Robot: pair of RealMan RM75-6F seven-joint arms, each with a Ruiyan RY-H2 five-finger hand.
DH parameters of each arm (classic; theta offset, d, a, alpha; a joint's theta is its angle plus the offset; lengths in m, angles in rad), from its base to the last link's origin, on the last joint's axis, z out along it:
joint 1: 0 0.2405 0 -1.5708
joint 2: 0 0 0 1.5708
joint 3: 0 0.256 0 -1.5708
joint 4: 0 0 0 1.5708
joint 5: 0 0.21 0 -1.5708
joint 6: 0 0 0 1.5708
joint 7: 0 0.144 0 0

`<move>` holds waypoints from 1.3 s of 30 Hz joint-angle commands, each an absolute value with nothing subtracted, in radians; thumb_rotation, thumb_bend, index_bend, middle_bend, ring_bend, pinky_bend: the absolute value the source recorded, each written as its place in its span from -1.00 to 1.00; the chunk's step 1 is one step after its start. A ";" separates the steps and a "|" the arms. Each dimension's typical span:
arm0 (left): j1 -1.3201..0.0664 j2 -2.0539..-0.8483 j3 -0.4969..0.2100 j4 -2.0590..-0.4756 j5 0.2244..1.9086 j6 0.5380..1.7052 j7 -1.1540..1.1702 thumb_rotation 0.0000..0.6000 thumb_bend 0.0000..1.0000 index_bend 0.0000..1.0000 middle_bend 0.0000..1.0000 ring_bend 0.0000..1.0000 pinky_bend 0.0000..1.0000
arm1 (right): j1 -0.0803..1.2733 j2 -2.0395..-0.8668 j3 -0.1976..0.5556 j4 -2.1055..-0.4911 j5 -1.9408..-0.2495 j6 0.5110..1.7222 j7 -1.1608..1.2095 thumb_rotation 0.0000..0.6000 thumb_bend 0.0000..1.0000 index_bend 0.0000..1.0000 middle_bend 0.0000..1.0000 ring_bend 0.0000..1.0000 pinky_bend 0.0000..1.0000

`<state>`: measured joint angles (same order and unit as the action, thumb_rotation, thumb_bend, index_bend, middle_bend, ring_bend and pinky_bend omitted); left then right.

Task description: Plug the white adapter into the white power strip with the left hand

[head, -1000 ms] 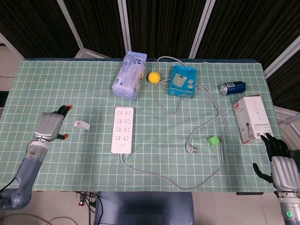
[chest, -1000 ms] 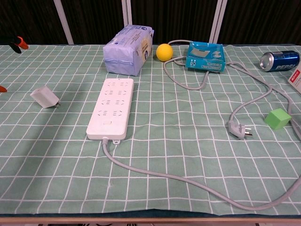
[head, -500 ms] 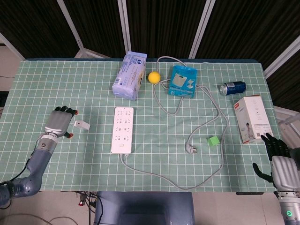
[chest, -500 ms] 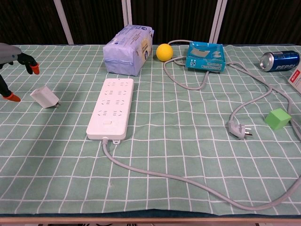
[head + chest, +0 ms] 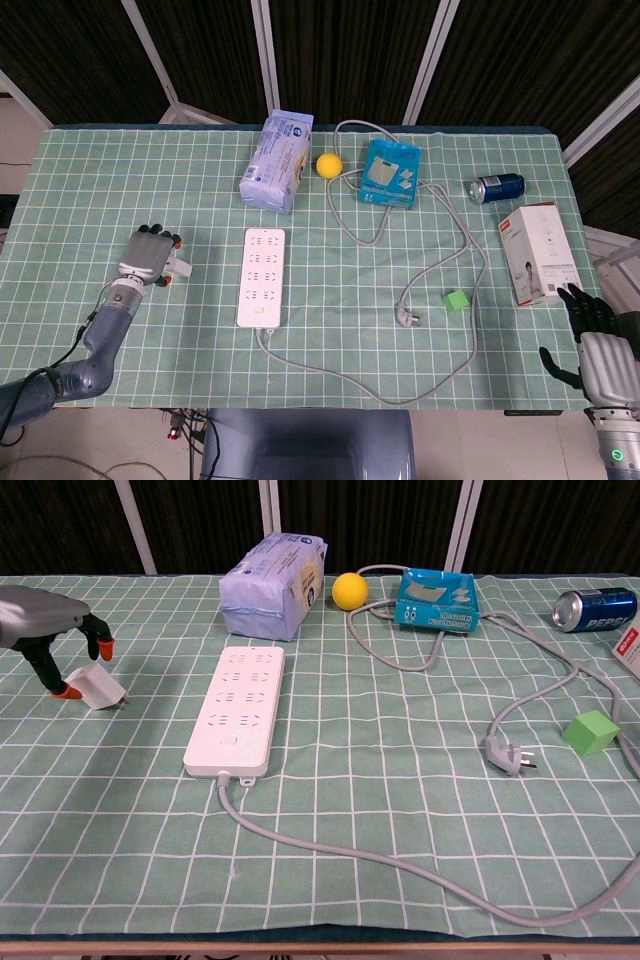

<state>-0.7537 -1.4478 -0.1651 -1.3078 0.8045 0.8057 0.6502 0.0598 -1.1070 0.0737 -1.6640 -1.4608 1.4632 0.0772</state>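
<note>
The white adapter (image 5: 98,686) lies on the green checked cloth, left of the white power strip (image 5: 238,708). My left hand (image 5: 45,630) has come down over it: a red-tipped finger stands behind the adapter and the thumb at its left side, close to it, without lifting it. From the head view the left hand (image 5: 150,257) leaves most of the adapter (image 5: 181,268) in view, and the power strip (image 5: 261,276) lies about a hand's width to the right. My right hand (image 5: 597,345) hangs off the table's front right corner, fingers spread, holding nothing.
The strip's grey cable (image 5: 455,235) loops across the right half to a loose plug (image 5: 409,318). A tissue pack (image 5: 279,160), yellow ball (image 5: 329,165) and blue packet (image 5: 390,173) stand at the back. A can (image 5: 497,187), white box (image 5: 540,252) and green cube (image 5: 457,300) sit right.
My left hand has moved right across the cloth, from well left of the adapter to over it, fingers now either side. The adapter, strip and right hand have not moved.
</note>
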 commanded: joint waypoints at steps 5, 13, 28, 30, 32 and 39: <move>-0.769 -1.463 -0.144 -1.286 0.798 0.789 0.621 1.00 -0.55 -0.23 -0.30 -0.73 -0.61 | 0.060 -1.107 0.074 -1.666 -1.460 1.463 0.076 1.00 -0.21 -1.00 -1.00 -1.00 -0.92; -0.771 -1.460 -0.124 -1.283 0.809 0.802 0.597 1.00 -0.51 -0.16 -0.23 -0.72 -0.61 | 0.060 -1.107 0.075 -1.665 -1.461 1.464 0.076 1.00 -0.21 -1.00 -1.00 -1.00 -0.92; -0.765 -1.492 -0.120 -1.257 0.854 0.854 0.536 1.00 0.02 0.11 0.05 -0.60 -0.48 | 0.059 -1.105 0.074 -1.670 -1.457 1.461 0.077 1.00 -0.21 -1.00 -1.00 -1.00 -0.92; -0.764 -1.490 -0.123 -1.262 0.863 0.863 0.529 1.00 0.07 0.14 0.08 -0.58 -0.46 | 0.059 -1.105 0.074 -1.671 -1.457 1.461 0.078 1.00 -0.21 -1.00 -1.00 -1.00 -0.92; -0.764 -1.485 -0.127 -1.272 0.870 0.874 0.526 1.00 0.12 0.15 0.10 -0.57 -0.45 | 0.059 -1.104 0.074 -1.671 -1.457 1.460 0.079 1.00 -0.21 -1.00 -1.00 -1.00 -0.92; -0.784 -1.438 -0.151 -1.366 0.854 0.931 0.597 1.00 0.22 0.21 0.17 -0.55 -0.44 | 0.060 -1.102 0.074 -1.672 -1.457 1.458 0.084 1.00 -0.21 -1.00 -1.00 -1.00 -0.92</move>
<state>-0.7746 -1.4526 -0.1432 -1.3418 0.8652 0.9160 0.5704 0.0596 -1.1022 0.0737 -1.6719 -1.4571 1.4576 0.0840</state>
